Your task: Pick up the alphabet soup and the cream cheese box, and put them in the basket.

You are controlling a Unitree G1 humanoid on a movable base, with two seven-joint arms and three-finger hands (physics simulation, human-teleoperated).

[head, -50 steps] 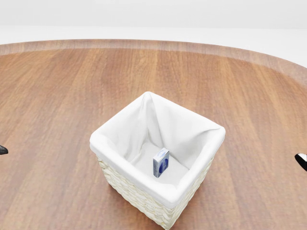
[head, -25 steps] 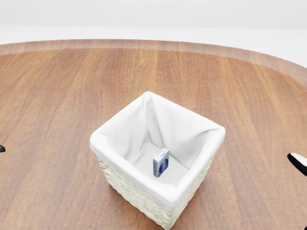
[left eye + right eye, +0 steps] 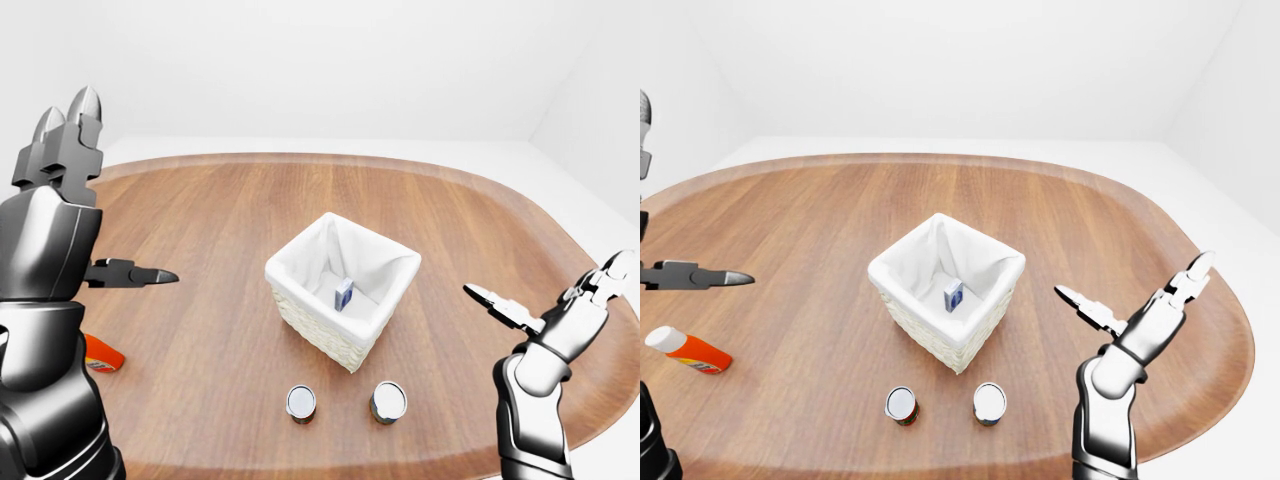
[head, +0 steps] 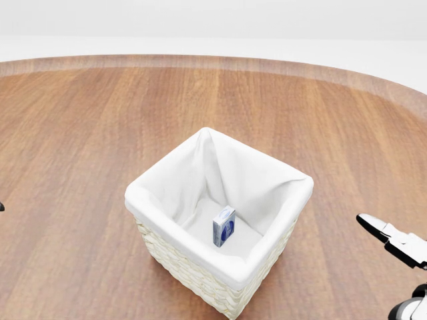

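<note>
Your right hand (image 4: 393, 241) has come further into the lower right of the head view; a second ago only a dark tip showed at that edge, and now its white and black fingers (image 4: 371, 225) point left toward the basket. Those fingers are spread wide and hold nothing. Your left hand (image 3: 60, 150) stands raised at the far left of the left-eye view, fingers splayed and empty, and has all but left the head view. I read this as the right arm starting its reach for a can.

The small blue and white cream cheese box (image 4: 223, 226) already stands on edge on the floor of the white cloth-lined wicker basket (image 4: 200, 277), centre of the frame, so that half looks done. Two upright cans sit below the basket in the right-eye view: the left can (image 3: 902, 405) and the right can (image 3: 989, 402), well apart from each other. From their tops alone you cannot tell which is the alphabet soup.

The wooden oval table (image 3: 1120, 230) gives open room between your right hand and the right can. Both cans stand near the table's lower edge, so a sideways nudge may tip one off. The orange bottle with a white cap (image 3: 688, 349) lies at the far left, clear of your path.
</note>
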